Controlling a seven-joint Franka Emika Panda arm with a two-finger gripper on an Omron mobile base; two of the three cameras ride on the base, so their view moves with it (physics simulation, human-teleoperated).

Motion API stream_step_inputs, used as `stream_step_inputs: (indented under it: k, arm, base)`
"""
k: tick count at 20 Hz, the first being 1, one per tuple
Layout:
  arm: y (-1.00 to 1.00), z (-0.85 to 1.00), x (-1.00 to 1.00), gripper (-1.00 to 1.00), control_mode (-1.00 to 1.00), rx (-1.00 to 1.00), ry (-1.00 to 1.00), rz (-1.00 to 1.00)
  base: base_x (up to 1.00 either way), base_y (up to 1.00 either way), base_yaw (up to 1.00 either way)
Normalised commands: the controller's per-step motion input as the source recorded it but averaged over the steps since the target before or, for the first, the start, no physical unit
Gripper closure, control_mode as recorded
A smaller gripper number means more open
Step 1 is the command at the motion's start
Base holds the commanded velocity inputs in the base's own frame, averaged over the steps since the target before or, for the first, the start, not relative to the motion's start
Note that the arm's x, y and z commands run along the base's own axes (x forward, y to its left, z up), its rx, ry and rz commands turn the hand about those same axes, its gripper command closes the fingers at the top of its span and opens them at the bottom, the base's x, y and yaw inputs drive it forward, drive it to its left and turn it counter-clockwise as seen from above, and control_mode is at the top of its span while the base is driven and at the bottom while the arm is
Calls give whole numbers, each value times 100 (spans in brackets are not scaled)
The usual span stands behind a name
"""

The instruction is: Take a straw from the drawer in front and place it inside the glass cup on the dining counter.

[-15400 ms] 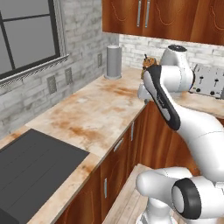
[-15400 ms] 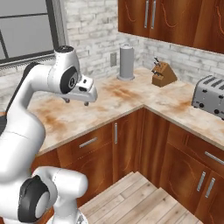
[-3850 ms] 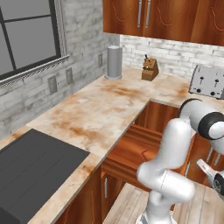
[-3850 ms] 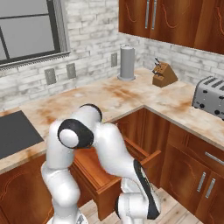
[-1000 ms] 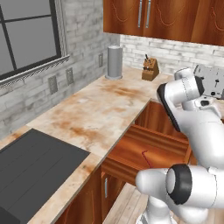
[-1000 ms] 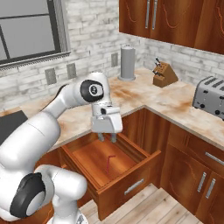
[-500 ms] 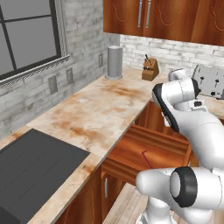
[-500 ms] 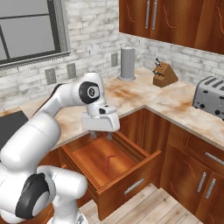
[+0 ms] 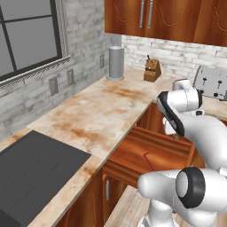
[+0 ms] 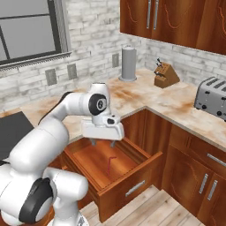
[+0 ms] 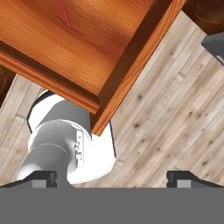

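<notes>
Since a second ago the gripper (image 10: pixel 103 142) has moved slightly lower over the drawer (image 10: pixel 128 182), which is pulled out. The straw (image 10: pixel 108 165) is seen lying flat on the drawer floor, apart from the fingers (image 10: pixel 93 142), perhaps slightly bent, though it is too thin to be sure. The jaws are spread wide and nothing is held. A knife block (image 10: pixel 166 73) and toaster (image 10: pixel 213 103) are set on the counter (image 10: pixel 172 103).
</notes>
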Motion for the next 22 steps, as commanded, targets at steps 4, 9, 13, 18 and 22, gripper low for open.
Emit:
stream_step_inputs:
  k: [4, 9, 13, 18, 22]
  arm:
    - [0, -29, 39, -100, -100, 15, 0, 18]
    - [0, -21, 58, -100, -100, 14, -2, 17]
    - [0, -27, 46, -100, -100, 10, -4, 14]
    - [3, -36, 26, -100, -100, 5, -12, 8]
    - [4, -35, 19, -100, -100, 2, -15, 5]
  base:
    - [0, 0, 0]
    - [0, 0, 0]
    - [0, 0, 0]
    - [0, 0, 0]
    - [0, 0, 0]
